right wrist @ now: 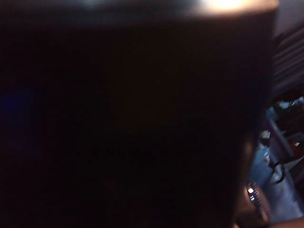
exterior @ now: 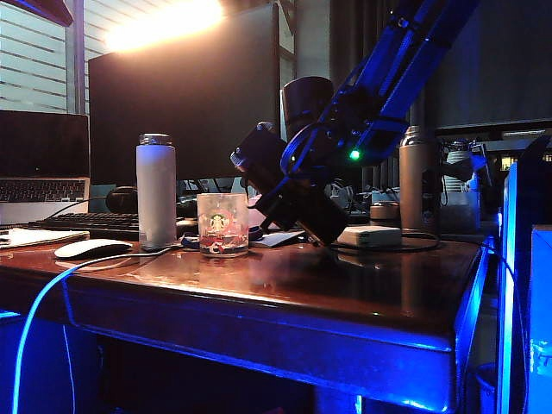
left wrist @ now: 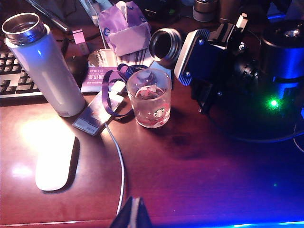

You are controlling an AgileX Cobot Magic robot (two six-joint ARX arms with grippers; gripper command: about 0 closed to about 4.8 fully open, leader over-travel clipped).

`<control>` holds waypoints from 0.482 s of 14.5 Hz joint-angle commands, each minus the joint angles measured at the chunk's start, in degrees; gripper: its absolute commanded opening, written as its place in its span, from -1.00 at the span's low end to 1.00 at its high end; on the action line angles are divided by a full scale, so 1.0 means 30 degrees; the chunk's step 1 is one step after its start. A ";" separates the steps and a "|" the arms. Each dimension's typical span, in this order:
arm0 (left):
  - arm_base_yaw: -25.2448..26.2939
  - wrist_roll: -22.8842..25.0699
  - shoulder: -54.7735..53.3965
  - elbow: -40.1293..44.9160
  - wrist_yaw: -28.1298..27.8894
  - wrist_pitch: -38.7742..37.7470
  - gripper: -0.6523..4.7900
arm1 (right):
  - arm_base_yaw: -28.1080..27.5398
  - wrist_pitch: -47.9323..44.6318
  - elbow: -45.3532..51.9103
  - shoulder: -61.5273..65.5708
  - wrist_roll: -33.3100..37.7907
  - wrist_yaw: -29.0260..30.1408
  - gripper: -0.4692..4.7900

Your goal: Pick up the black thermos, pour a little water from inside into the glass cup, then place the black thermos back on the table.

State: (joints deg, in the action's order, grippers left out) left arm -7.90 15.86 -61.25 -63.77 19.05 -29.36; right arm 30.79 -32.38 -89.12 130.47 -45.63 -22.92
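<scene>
**Exterior view: black thermos tipped over the glass cup**

Exterior view puts the right gripper near the middle of the frame, clamped round the black thermos, which lies steeply tilted in the air, its mouth pointing toward ten o'clock and its base down toward four o'clock. The mouth hangs just above and at about two o'clock of the glass cup, apart from it. The cup stands upright on the table. At nine o'clock of the cup stands a white flask, upright, with a white mouse lying further out at about eight o'clock. A bronze flask stands well apart at three o'clock, behind a small white box.

From the left wrist camera, the thermos mouth shows as a dark round opening with a shiny rim, at about one o'clock of the cup, and the right gripper's blue and white body sits just behind it. A lanyard with a card lies between the white flask and the cup. The left gripper shows only as a dark tip at six o'clock, over bare table; its jaws are shut.

The right wrist camera is almost filled by the thermos's dark wall.
</scene>
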 commanded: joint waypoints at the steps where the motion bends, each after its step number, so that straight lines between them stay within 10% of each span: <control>1: -0.0007 0.0007 0.0058 -0.0102 0.0080 0.0233 -0.78 | 0.0007 -0.2186 -0.0255 -0.0240 -0.1115 -0.0211 0.10; 7: -0.0007 0.0007 0.0058 -0.0102 0.0080 0.0233 -0.78 | 0.0022 -0.2892 -0.0255 -0.0240 -0.3031 -0.0219 0.10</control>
State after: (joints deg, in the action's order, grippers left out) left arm -7.90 15.86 -61.25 -63.77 19.05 -29.36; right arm 30.79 -37.01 -89.12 130.52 -54.02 -23.31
